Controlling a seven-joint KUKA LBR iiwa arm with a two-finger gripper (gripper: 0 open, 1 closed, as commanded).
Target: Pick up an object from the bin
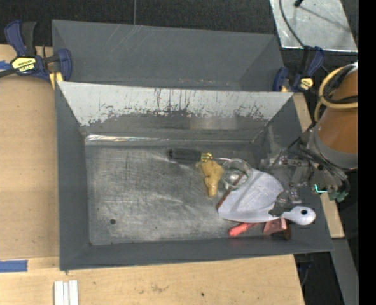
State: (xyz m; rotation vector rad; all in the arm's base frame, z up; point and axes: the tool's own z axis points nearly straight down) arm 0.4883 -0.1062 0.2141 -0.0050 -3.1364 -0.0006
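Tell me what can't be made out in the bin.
Camera view:
- Red piece: partly under the white sheet-like thing.
- Clear item beside the brass fitting: too small to identify.
- Dark block by the white spoon-like thing: kind unclear.
- Gripper: whether it touches the sheet-like thing.

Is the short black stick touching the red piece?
No, the black stick lies far back and the red piece lies up front, well apart.

Rounded orange cover (341, 116) caps arm's wrist, surface glossy, paler highlight near top. Black cables (326, 88) loop around cover in thin arcs. Grey metal collar (331, 154) sits under cover. Gripper (288, 189) bare silvery metal, built of slim rods and linkages; finer detail too small to tell. Tiny teal-green light (317, 188) glows on dark bracket at wrist's side.
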